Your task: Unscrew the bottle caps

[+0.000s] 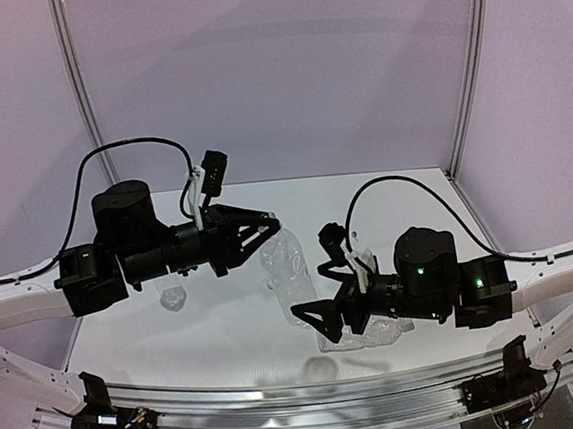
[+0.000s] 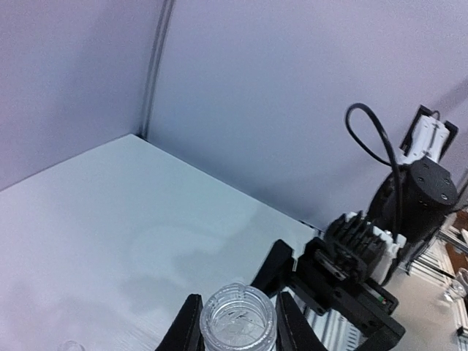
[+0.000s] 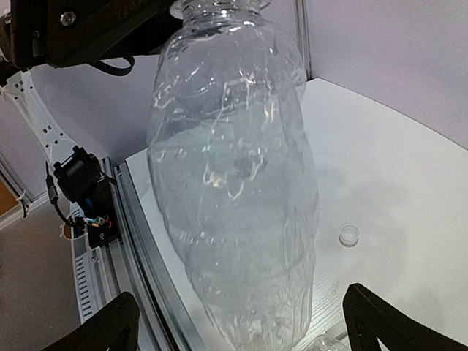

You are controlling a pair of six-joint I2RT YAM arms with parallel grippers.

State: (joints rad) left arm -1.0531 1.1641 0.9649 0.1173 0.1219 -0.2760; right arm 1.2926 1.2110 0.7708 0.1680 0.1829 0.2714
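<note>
From the top external view I see a white table (image 1: 226,330) closed in by pale lilac walls (image 1: 274,75), with aluminium posts (image 1: 469,58) rising at the far corners and a metal rail (image 1: 312,393) along the near edge. My left gripper (image 1: 265,226) is clamped on the neck of a clear bottle (image 1: 281,260) that leans over the middle of the table. My right gripper (image 1: 311,326) sits by that bottle's base with its fingers spread, gripping nothing. A second bottle (image 1: 377,332) lies on its side under the right arm towards the near edge, and a third bottle (image 1: 173,293) rests under the left arm towards the left edge. On the left wrist camera the clear bottle (image 2: 238,322) shows an open, capless mouth pinched between the two dark fingers (image 2: 186,325), with bare matte tabletop running out to a wall corner and the right arm (image 2: 420,190) off to one side. On the right wrist camera the clear bottle (image 3: 234,183) fills the middle, crinkled and empty, and both right fingers (image 3: 387,322) stand wide apart below it without touching it. One small whitish cap (image 3: 349,235) lies open side up on the table, beyond the bottle and away from the near edge.
</note>
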